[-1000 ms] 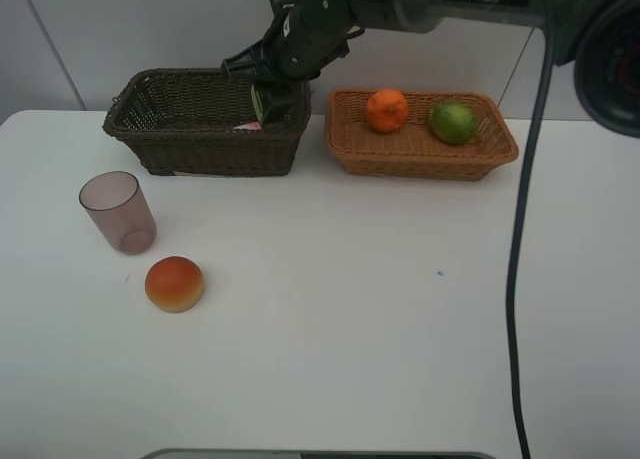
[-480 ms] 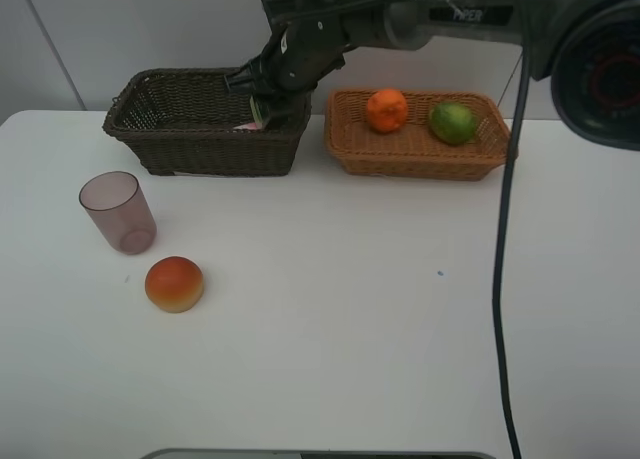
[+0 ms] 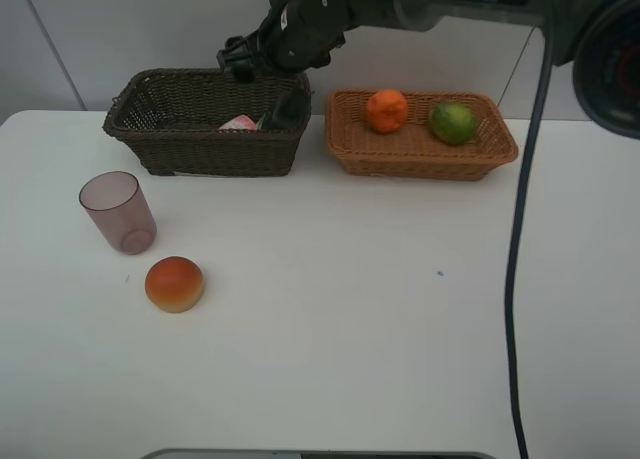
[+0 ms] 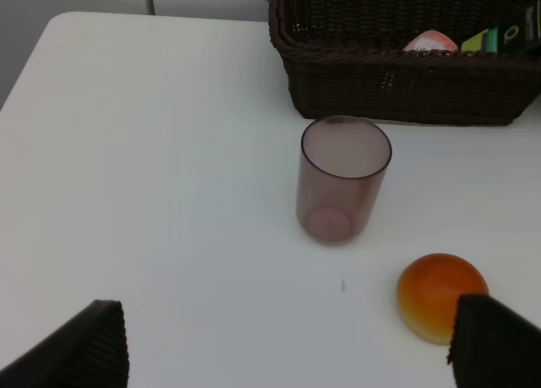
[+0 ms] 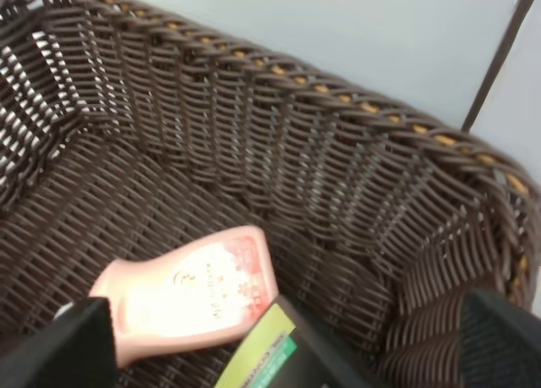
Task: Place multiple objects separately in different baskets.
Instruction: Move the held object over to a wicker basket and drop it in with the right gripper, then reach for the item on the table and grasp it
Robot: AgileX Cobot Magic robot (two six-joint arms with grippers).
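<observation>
Right tool (image 5: pixel 287 350) jaws wide apart, gripping nothing, hovers over dark basket (image 3: pixel 200 151). Black bottle (image 3: pixel 288 109) lies inside dark basket, in a corner, directly under the tool, just beside pink bottle (image 5: pixel 190 295). Risk: on lifting out, a jaw snags the wicker rim and drags the basket. Left tool (image 4: pixel 287 354) open, empty.

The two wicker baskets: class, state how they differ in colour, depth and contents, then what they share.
Colour: the dark brown basket against the light tan basket. Depth: the dark brown basket's walls are taller; the light tan basket is shallower. Contents: the dark brown basket holds a pink bottle and a black bottle; the light tan basket an orange and a green lime. Both are rectangular, woven, side by side.
</observation>
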